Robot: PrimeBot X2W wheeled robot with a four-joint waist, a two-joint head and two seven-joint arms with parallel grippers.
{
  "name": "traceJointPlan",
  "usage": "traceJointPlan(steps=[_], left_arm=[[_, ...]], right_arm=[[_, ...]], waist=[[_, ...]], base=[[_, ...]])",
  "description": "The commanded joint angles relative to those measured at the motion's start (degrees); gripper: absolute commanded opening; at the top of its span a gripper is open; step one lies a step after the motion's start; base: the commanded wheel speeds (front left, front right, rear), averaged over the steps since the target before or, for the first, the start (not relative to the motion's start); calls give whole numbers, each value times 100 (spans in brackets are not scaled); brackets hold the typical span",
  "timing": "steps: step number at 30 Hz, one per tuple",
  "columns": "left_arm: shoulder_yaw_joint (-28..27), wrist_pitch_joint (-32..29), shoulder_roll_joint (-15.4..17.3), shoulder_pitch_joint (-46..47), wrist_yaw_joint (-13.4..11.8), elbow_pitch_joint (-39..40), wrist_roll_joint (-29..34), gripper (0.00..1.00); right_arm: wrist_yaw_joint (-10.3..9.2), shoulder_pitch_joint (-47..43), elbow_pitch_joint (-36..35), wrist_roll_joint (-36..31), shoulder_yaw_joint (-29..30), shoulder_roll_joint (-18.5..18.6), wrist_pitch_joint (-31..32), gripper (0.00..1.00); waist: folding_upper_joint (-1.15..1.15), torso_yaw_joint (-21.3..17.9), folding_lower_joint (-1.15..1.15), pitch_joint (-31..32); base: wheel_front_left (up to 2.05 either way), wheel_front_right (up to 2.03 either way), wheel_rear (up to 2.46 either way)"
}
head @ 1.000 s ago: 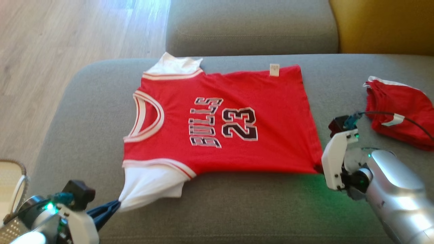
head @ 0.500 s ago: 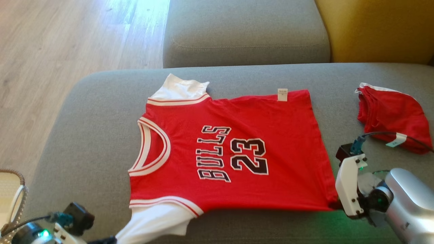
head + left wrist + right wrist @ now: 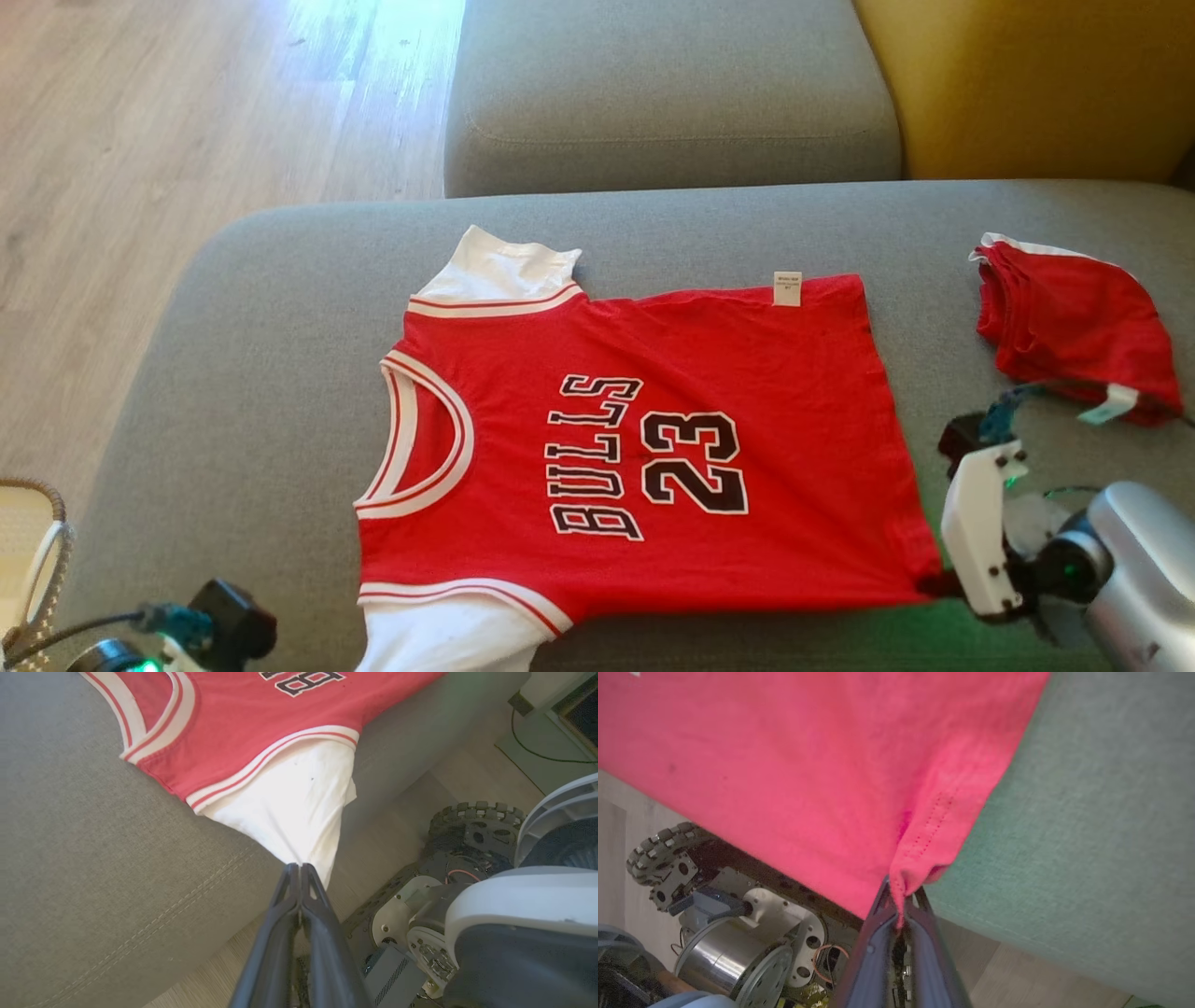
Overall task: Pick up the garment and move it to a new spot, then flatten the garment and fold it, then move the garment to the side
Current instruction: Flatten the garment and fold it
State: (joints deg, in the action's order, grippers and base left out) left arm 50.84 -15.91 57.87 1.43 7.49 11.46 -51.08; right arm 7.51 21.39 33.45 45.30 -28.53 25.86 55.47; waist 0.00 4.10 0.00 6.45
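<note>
Red jersey (image 3: 644, 448) lies flat on grey couch (image 3: 233, 373), close to couch front edge, number 23 up. We see left claw (image 3: 299, 870) pinching white sleeve (image 3: 299, 807), pulled past couch front edge. Right claw (image 3: 896, 891) pinches red bottom corner at couch front. One more red cloth (image 3: 1074, 327) sits bunched on couch right end, apart from jersey. We count two claws, two red cloths. Wrist views show robot wheel (image 3: 472, 821) below couch front; head view shows wood floor (image 3: 187, 93) beyond couch.
</note>
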Motion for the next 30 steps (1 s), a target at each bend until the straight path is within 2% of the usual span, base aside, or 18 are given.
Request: traceJointPlan(steps=[1,9,18,30], left_arm=[[-342,77,282,389,-26,119,0,0],[-661,427,185,692,-51,-100,-67,0],[-786,598,46,1181,-25,-415,19,0],[-607,781,-719,2294,-3,-1434,203,0]], right_arm=[[-2,109,-200,-66,82,159,-68,0],[-2,242,-343,-668,664,-135,-526,0],[-2,594,18,-1231,1217,-712,-1032,0],[-2,1219,709,-1763,1542,-1236,-1600,0]], waist=[[0,-7,0,-17],[0,-87,0,-214],[0,-101,0,-436],[0,-103,0,-862]], base=[[0,0,0],[0,0,0],[0,0,0],[0,0,0]])
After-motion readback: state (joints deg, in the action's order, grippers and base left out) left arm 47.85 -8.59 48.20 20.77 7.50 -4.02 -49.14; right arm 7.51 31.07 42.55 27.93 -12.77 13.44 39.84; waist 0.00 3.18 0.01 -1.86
